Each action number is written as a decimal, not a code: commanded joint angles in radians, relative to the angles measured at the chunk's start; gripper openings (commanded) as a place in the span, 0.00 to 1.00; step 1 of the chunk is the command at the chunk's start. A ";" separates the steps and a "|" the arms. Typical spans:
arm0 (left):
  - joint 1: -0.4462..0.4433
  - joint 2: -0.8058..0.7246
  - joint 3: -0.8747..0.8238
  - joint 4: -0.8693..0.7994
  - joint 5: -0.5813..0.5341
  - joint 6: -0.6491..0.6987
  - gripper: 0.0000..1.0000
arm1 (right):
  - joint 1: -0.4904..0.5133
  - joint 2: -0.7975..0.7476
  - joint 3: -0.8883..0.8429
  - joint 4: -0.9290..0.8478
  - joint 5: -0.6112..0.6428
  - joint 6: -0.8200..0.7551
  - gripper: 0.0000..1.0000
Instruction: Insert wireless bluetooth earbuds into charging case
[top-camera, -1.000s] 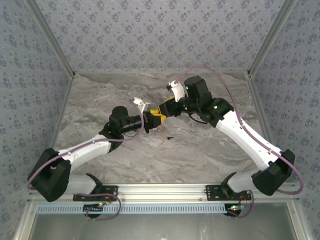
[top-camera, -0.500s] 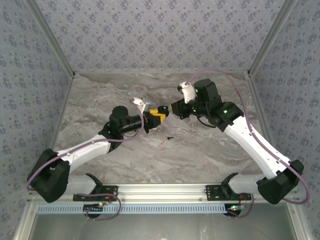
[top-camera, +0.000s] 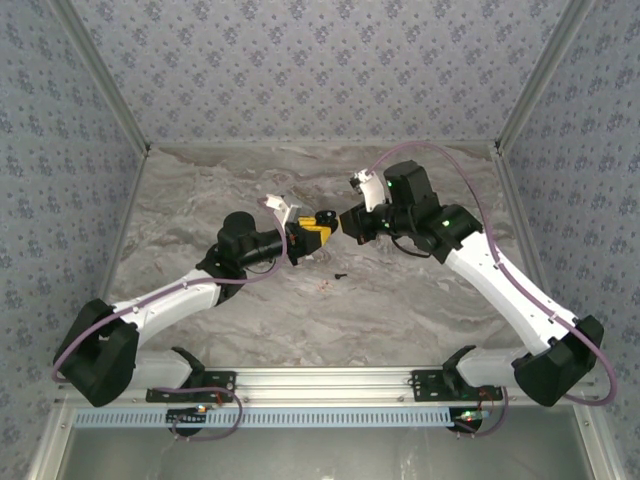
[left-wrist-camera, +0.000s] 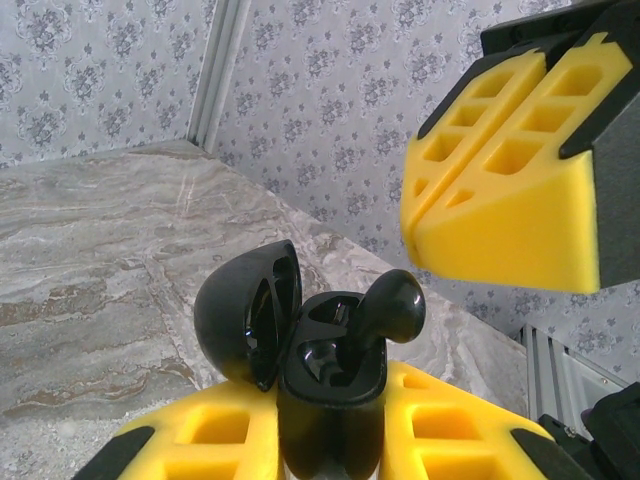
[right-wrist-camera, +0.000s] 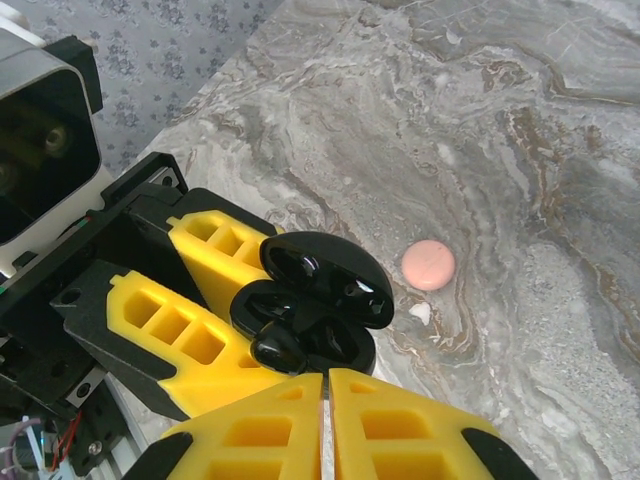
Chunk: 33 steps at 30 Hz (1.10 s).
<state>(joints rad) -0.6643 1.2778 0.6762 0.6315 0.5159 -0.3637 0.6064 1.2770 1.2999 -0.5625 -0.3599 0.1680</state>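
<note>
White-shelled left arm (top-camera: 170, 298) and right arm (top-camera: 500, 275), black at joints and bases, trail lilac cables (top-camera: 428, 141); green lights (top-camera: 392, 181) dot the right arm at upper centre. Yellow pocketed fingers (left-wrist-camera: 500, 200) tip left gripper (top-camera: 324, 228) and right gripper (top-camera: 345, 222).

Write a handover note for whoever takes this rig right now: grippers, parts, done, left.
Left gripper: shut on the black charging case, lid open, held above the table.
Right gripper: shut, empty, tips close to the case.
First earbud: in the case but standing proud, seemingly not fully seated.
Second earbud: probably the small black piece on the table.
Pink disc: lies on the table, apart from both grippers.
Left to do: seat the first, insert the second, close the lid.
</note>
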 joint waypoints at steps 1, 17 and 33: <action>-0.009 -0.020 0.039 0.048 0.015 0.005 0.21 | 0.001 0.015 0.002 -0.014 -0.036 0.001 0.12; -0.009 -0.022 0.037 0.043 0.020 0.006 0.21 | 0.033 0.038 0.015 0.005 -0.074 0.004 0.13; -0.014 -0.008 0.042 0.033 0.029 0.017 0.21 | 0.062 0.074 0.049 0.010 -0.111 -0.012 0.14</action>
<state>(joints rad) -0.6682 1.2781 0.6762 0.6086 0.5114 -0.3634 0.6556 1.3380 1.3155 -0.5510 -0.4431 0.1677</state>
